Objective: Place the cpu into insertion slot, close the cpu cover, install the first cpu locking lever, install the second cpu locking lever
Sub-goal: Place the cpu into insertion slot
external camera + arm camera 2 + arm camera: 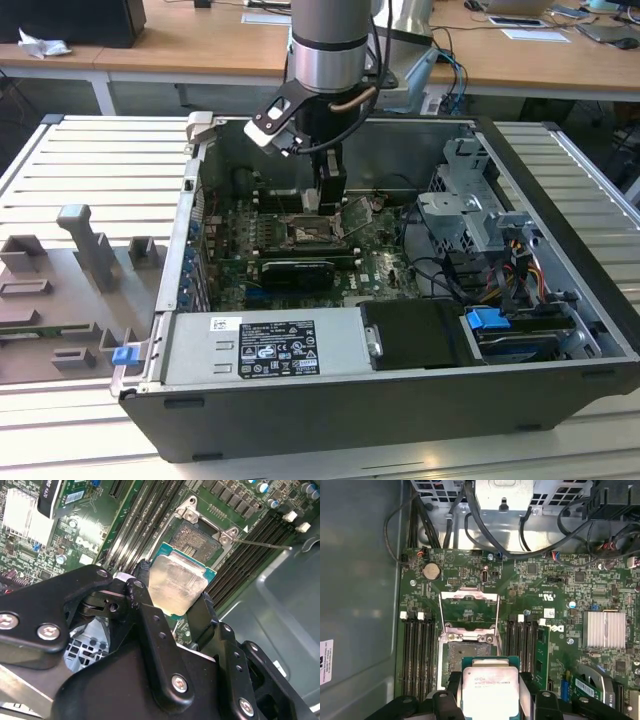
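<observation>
My gripper (172,587) is shut on the cpu (177,585), a pale silvery square chip on a green base pinched by two opposite edges between the black fingers (145,605). In the first wrist view the cpu (490,690) hangs just above the near edge of the insertion slot (465,657), whose dark centre lies bare. The cpu cover (468,611) stands folded open beyond the slot, with a thin locking lever (498,617) raised beside it. In the exterior view my gripper (330,195) hovers inside the computer case over the insertion slot (305,233).
Long black memory slots (417,655) flank the socket on both sides. A black card (297,272) lies in front of it, a finned heat sink (604,629) nearby. Cables and a drive cage (470,200) crowd the exterior view's right; a power supply (265,345) sits at the front.
</observation>
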Controlling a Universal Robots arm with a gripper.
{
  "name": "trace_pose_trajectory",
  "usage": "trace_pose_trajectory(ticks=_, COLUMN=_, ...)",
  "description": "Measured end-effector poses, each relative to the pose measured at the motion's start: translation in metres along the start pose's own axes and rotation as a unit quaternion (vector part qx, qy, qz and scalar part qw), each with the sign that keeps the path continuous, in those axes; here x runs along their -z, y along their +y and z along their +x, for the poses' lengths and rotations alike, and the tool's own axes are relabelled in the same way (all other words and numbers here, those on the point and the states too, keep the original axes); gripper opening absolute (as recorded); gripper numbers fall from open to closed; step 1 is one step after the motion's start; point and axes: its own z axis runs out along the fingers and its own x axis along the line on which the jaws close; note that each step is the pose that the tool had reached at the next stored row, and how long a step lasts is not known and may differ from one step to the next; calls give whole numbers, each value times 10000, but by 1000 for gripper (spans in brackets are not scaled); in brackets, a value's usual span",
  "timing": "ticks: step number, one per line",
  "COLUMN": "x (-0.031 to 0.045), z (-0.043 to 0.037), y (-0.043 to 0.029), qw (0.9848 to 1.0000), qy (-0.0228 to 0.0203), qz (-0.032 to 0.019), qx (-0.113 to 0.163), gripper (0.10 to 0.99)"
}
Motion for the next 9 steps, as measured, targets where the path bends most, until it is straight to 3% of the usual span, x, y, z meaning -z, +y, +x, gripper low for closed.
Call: trace_pose_trajectory(ticks=9, x=-50, z=-1, y=-3, qw=10000, qy=1, qz=20, qx=-1, gripper=541)
